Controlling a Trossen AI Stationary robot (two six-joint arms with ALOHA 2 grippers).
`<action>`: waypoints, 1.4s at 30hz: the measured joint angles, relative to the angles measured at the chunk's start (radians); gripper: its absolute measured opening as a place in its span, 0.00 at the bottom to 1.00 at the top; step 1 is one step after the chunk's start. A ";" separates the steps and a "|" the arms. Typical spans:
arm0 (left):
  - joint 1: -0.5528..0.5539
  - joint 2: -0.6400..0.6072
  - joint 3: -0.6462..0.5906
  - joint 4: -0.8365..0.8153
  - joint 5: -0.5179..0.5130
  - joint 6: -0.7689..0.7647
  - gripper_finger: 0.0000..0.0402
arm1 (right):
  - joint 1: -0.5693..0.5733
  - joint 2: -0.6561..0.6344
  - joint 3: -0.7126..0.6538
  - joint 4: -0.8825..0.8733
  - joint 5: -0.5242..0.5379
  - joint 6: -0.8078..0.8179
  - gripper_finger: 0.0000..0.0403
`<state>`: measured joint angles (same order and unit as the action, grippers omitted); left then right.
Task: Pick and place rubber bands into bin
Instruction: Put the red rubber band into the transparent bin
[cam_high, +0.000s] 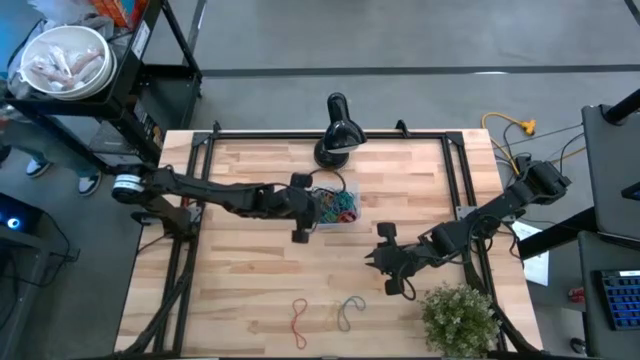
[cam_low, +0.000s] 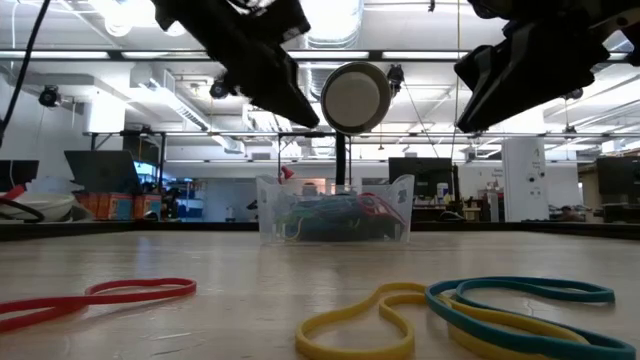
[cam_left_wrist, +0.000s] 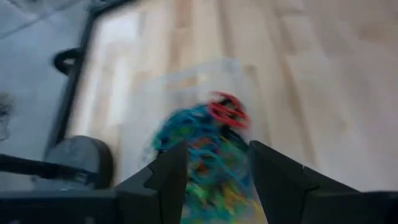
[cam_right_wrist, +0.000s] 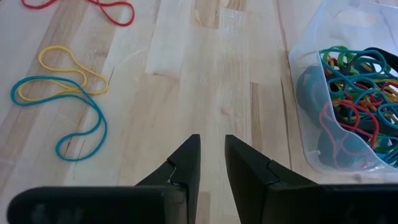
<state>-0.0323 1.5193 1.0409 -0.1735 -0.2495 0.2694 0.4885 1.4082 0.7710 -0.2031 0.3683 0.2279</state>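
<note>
The bin (cam_high: 335, 207), a small clear tray, stands on the far middle of the wooden table, with a tangle of coloured rubber bands (cam_right_wrist: 354, 81) in it. My left gripper (cam_left_wrist: 214, 165) hangs open above the bin's left side, nothing between its fingers; a red band (cam_left_wrist: 227, 112) lies on top of the pile below. A red band (cam_high: 299, 320), a yellow one (cam_right_wrist: 62, 68) and a blue one (cam_right_wrist: 81, 118) lie flat near the table's front edge. My right gripper (cam_right_wrist: 211, 155) hovers right of the middle, its fingers a narrow gap apart and empty.
A black stand with a round head (cam_high: 335, 130) sits at the far edge behind the bin. A potted plant (cam_high: 460, 315) stands at the near right corner. Black frame rails (cam_high: 205, 165) border the table. Bare wood lies between the bin and the loose bands.
</note>
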 joint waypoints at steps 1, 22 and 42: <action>-0.014 -0.008 0.000 -0.030 0.009 0.001 0.39 | 0.000 0.000 -0.002 -0.002 0.000 0.000 0.17; -0.358 -0.028 -0.040 -0.090 0.223 -0.200 0.39 | -0.002 0.001 -0.023 0.019 0.025 0.000 0.17; -0.459 0.152 -0.175 0.262 0.241 -0.343 0.39 | -0.003 0.002 -0.023 0.064 0.026 -0.003 0.17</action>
<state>-0.4910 1.6714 0.8663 0.0888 -0.0086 -0.0732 0.4858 1.4097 0.7483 -0.1389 0.3948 0.2246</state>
